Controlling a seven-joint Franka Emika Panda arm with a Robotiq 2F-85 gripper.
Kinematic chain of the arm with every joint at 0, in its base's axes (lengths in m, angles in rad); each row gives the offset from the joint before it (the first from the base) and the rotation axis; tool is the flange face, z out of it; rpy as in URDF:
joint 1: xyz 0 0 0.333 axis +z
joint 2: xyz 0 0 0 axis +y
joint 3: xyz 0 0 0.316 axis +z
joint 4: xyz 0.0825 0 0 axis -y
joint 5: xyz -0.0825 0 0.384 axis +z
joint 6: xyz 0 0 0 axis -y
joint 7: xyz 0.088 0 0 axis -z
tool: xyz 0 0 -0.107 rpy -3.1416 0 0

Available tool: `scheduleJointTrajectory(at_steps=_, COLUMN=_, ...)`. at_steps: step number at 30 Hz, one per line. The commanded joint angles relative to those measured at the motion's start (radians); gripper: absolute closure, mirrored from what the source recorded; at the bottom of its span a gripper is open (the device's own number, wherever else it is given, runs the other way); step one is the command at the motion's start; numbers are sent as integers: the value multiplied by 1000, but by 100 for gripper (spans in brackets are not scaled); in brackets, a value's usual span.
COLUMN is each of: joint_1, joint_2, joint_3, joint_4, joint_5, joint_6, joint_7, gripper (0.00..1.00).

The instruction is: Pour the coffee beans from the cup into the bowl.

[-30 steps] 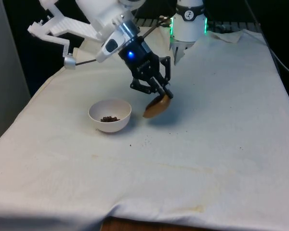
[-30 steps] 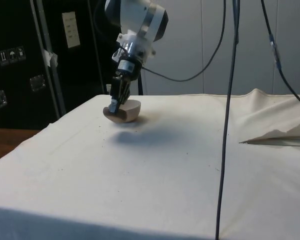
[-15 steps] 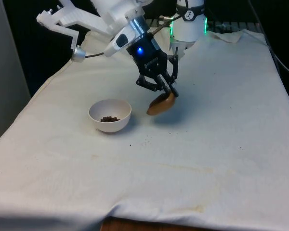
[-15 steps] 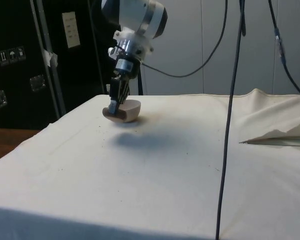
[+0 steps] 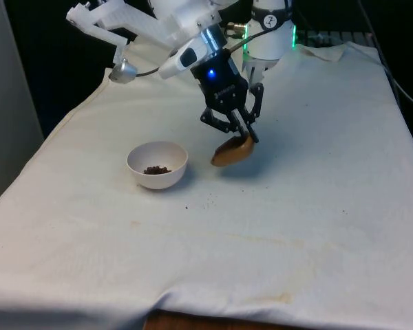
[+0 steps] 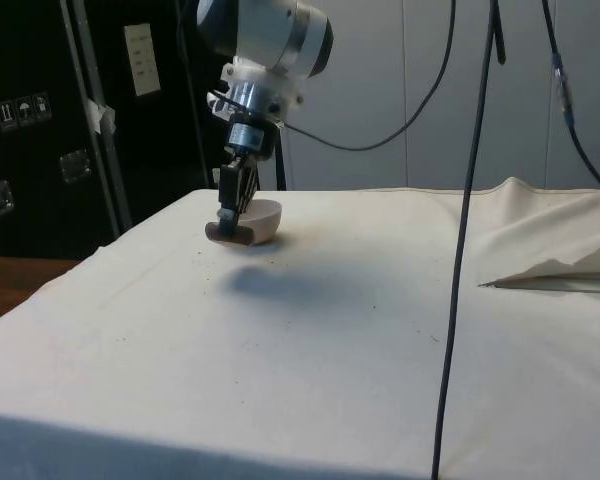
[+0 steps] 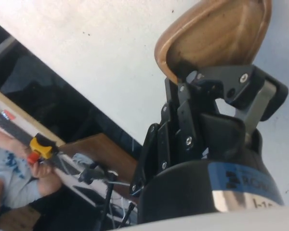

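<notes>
A white bowl (image 5: 157, 165) sits on the cloth at the front view's left, with dark coffee beans (image 5: 156, 169) lying in its bottom. To its right my gripper (image 5: 242, 136) is shut on the rim of a brown wooden cup (image 5: 232, 152), which hangs tilted just above the cloth, apart from the bowl. In the side view the cup (image 6: 226, 233) is in front of the bowl (image 6: 263, 214), under the gripper (image 6: 230, 214). The wrist view looks into the cup (image 7: 216, 33); its inside looks bare, with the gripper (image 7: 216, 72) clamped on its rim.
A few dark specks (image 5: 206, 201) lie on the cloth in front of the bowl and cup. Rumpled cloth (image 6: 560, 272) rises at the side view's right, and a hanging cable (image 6: 458, 260) crosses that view. A person's hand (image 7: 38, 166) holds a yellow and red object beyond the table edge.
My gripper has carried the tilted cup a little toward the front view's right and the far end, away from the bowl. The bowl and its beans have stayed put.
</notes>
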Motion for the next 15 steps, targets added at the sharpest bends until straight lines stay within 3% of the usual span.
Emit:
scheduleJointTrajectory(at_steps=1, joint_1=13, joint_2=-7, joint_3=-5, joint_4=-12, joint_5=-14, joint_6=24, joint_7=12, gripper=100)
scheduleJointTrajectory(at_steps=2, joint_1=0, joint_2=0, joint_3=3, joint_4=-1, joint_5=-3, joint_6=6, joint_7=1, gripper=100)
scheduleJointTrajectory(at_steps=3, joint_1=13, joint_2=-7, joint_3=-3, joint_4=-13, joint_5=-17, joint_6=29, joint_7=13, gripper=100)
scheduleJointTrajectory(at_steps=5, joint_1=14, joint_2=-8, joint_3=6, joint_4=-18, joint_5=-30, joint_6=50, joint_7=18, gripper=100)
scheduleJointTrajectory(at_steps=9, joint_1=13, joint_2=-9, joint_3=17, joint_4=-23, joint_5=-51, joint_6=77, joint_7=27, gripper=100)
scheduleJointTrajectory(at_steps=10, joint_1=0, joint_2=-4, joint_3=26, joint_4=-13, joint_5=-42, joint_6=61, joint_7=15, gripper=100)
scheduleJointTrajectory(at_steps=11, joint_1=13, joint_2=-9, joint_3=20, joint_4=-25, joint_5=-54, joint_6=83, joint_7=28, gripper=100)
scheduleJointTrajectory(at_steps=15, joint_1=14, joint_2=-11, joint_3=34, joint_4=-34, joint_5=-82, joint_6=117, joint_7=41, gripper=100)
